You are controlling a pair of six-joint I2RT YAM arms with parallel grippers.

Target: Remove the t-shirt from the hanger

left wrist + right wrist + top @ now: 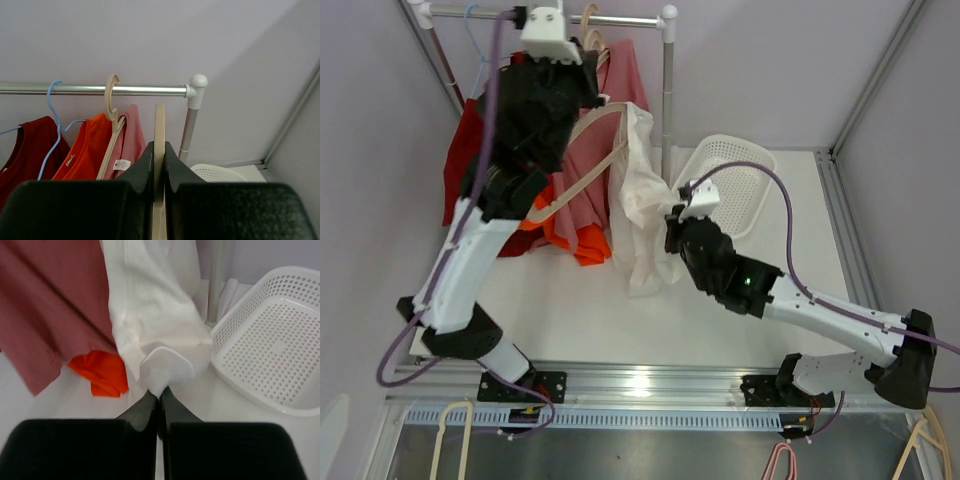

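T-shirt is pinched by the right end effector; left end effector clamps the hanger. Best pull steadily toward the basket, holding the hanger firm.

White t-shirt; beige hanger; pink shirt; orange shirt; dark-red shirt.

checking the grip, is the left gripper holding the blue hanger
No, the left gripper is shut on the beige hanger; the blue hanger hangs untouched.
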